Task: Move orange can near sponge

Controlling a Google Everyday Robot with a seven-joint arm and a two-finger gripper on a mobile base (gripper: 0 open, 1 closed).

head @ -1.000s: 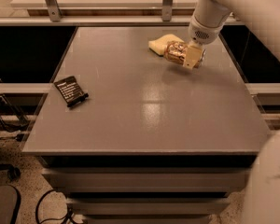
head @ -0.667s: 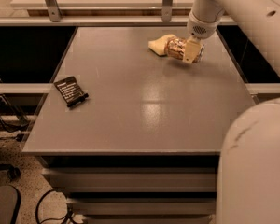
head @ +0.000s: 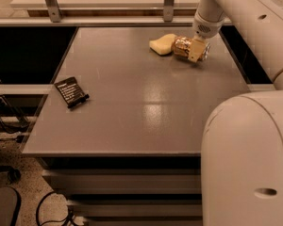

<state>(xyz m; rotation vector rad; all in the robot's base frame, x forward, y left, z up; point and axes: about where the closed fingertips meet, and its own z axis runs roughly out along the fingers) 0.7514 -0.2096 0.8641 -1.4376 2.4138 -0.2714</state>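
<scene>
A black packet (head: 71, 92) lies well left of the sponge (head: 162, 44). Just right of the sponge, touching it or nearly so, the orange can (head: 184, 47) lies on its side, the gripper (head: 196, 50) pinching its body at the end away from the sponge. The can is probably light, slick and easily dented, so a gentle mid-body hold suits it.
</scene>
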